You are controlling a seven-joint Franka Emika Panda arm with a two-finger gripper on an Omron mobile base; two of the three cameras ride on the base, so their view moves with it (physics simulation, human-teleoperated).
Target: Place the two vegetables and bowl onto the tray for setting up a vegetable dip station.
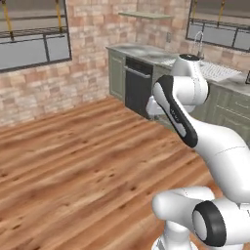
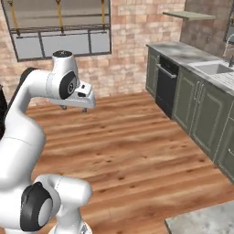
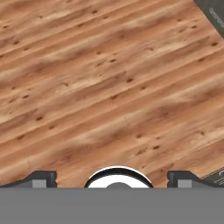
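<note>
Two dark finger tips sit wide apart at the bottom of your hand view, so the gripper (image 3: 112,179) is open with nothing between the jaws. Under it you have bare wood floor (image 3: 100,87) with a dark cabinet corner (image 3: 212,13) at the top right, another dark corner at the bottom right and a round white part of the robot at the bottom.

Using the black dishwasher (image 2: 165,87) as your landmark, in the right base view: the windows (image 2: 59,27) on the brick wall (image 2: 128,50) are far to its left, the gripper (image 2: 74,108) hangs off the bent arm left of it over the open floor, well apart from it. Grey-green cabinets (image 2: 201,112) run on to its right under the grey counter (image 2: 183,52), the sink (image 2: 212,68) is right of it, and a small shelf (image 2: 189,15) is on the wall above it. A grey slab corner (image 2: 203,221) shows bottom right.

I can't place the cucumber, carrot, bowl or tray for you from these frames.
</note>
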